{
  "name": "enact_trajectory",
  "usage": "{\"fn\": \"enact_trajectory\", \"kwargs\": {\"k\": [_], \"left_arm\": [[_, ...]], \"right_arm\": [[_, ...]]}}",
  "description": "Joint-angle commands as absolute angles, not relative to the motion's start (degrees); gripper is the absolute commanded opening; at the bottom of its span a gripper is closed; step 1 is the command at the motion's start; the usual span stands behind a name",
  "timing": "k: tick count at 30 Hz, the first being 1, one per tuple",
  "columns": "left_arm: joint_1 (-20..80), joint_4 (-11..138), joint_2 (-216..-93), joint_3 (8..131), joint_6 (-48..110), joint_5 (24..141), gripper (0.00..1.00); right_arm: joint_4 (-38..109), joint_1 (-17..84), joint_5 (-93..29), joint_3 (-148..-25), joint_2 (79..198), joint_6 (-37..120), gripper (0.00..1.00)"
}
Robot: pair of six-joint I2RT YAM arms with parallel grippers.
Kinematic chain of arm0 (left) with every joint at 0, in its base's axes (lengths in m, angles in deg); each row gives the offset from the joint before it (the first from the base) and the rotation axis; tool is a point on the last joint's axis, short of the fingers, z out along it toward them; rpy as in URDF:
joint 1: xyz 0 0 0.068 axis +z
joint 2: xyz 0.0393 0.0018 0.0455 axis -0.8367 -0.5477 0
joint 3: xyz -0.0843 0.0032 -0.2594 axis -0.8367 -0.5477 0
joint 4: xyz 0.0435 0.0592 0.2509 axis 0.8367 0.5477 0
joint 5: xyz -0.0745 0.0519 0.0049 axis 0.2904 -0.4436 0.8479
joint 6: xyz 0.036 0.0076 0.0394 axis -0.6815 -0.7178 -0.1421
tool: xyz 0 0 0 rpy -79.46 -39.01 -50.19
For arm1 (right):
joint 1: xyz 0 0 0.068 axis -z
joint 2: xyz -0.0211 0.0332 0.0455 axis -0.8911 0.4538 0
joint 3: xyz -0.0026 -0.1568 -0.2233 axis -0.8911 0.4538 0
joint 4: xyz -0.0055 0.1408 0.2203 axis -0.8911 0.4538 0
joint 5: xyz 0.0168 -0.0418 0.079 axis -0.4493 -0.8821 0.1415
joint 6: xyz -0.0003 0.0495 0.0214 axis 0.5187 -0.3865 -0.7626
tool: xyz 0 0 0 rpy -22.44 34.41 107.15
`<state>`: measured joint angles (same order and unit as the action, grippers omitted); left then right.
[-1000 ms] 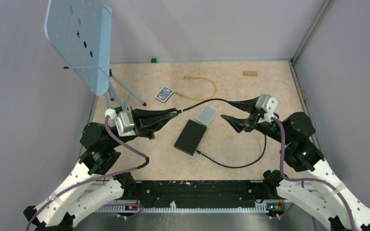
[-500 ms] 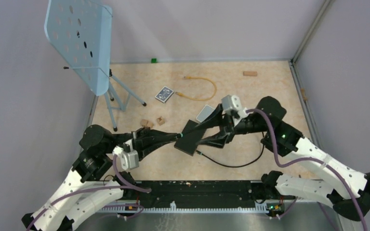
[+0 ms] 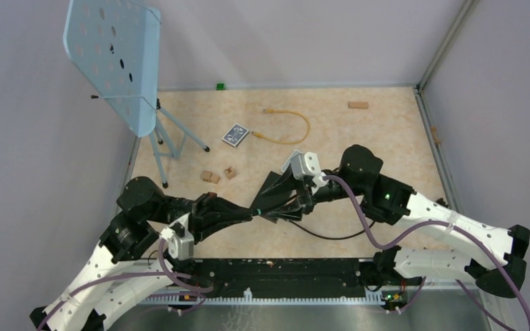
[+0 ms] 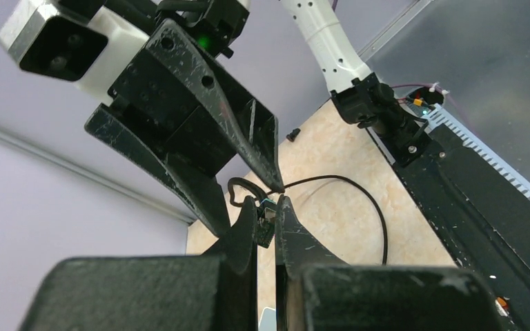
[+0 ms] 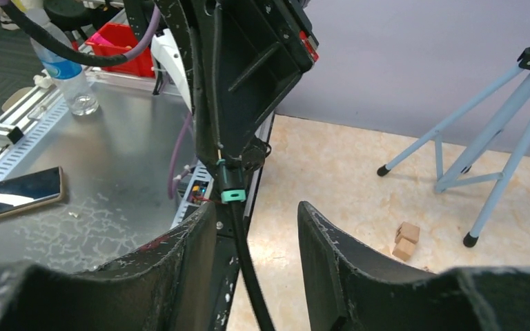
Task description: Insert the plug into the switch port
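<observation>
Near side, past the arm bases: a water bottle (image 5: 59, 72) with a blue label, its print too small to read, a dark phone (image 5: 15, 194) face-up on the metal sheet, and a red bin (image 5: 119, 43) behind them. We find no lettering we can read there.

At the middle of the table (image 3: 386, 138) the two arms meet tip to tip. The left gripper (image 4: 268, 202) is clenched on the plug (image 4: 267, 215). A teal band (image 5: 229, 195) rings the black cable (image 3: 331, 236) just behind it. The right gripper (image 5: 255, 207) stands released. Its fingers are apart, and the cable runs along the inner face of one.

The black box (image 3: 274, 182) lies under the right gripper and mostly hidden. We cannot make out the switch port from any view. A sliver of the pale card (image 3: 288, 165) shows beside the right wrist.

Farther out:
- two small wooden blocks (image 3: 210, 177)
- a patterned playing card (image 3: 235, 134), its back design too small to read
- a yellow cable (image 3: 291, 123)
- a wooden block (image 3: 359, 105)
- a green cube (image 3: 219, 86)
- the blue perforated stand (image 3: 114, 58)

A second ago the box lay in full view. The left gripper held the cable farther back, and the right gripper hung off to the right of the card. Both have since closed in over the box, and the two small blocks have come out from behind the left arm.
</observation>
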<state>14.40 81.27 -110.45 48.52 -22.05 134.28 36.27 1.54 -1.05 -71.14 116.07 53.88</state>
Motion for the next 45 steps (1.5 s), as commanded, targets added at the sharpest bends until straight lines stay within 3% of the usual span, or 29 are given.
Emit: {"fn": "enact_trajectory", "kwargs": {"k": [1,9,18,20,23,27,28,29,35,39,45], "left_arm": [[14.4,82.9,-110.2,50.4,-23.8,138.9,0.0],[14.4,83.0,-109.8,50.2,-24.1,138.6,0.0],[14.4,83.4,-109.8,50.3,-24.6,138.4,0.0],[14.4,83.4,-109.8,50.3,-24.6,138.4,0.0],[14.4,83.6,-109.7,50.3,-24.5,138.1,0.0],[14.4,82.8,-109.0,49.9,-22.6,135.1,0.54],[14.4,82.0,-108.5,49.5,-22.0,134.6,0.89],[14.4,81.0,-108.1,49.1,-20.9,134.2,0.97],[14.4,60.6,-104.2,41.4,-4.0,129.9,0.99],[14.4,48.3,-102.7,37.7,14.2,118.5,0.99],[14.4,53.8,-103.8,40.3,24.7,106.8,0.99]], "right_arm": [[36.7,0.7,-1.1,-74.8,118.0,55.8,0.44],[36.1,0.1,5.1,-75.6,120.3,52.6,0.38],[36.2,0.0,9.0,-75.7,122.1,50.4,0.43],[36.1,0.0,9.7,-75.8,122.6,50.0,0.32],[35.3,-0.1,9.5,-75.7,122.7,49.6,0.0],[31.4,0.0,4.2,-72.9,119.9,51.1,0.0],[30.2,0.0,2.2,-71.5,118.8,52.6,0.0],[28.7,0.0,0.2,-70.0,117.4,54.2,0.0],[20.5,-0.7,-12.3,-62.6,111.0,62.7,0.0],[20.6,-3.4,-23.7,-62.7,110.9,68.7,0.0],[17.8,-7.5,-32.2,-61.6,110.8,73.8,0.0]]}}
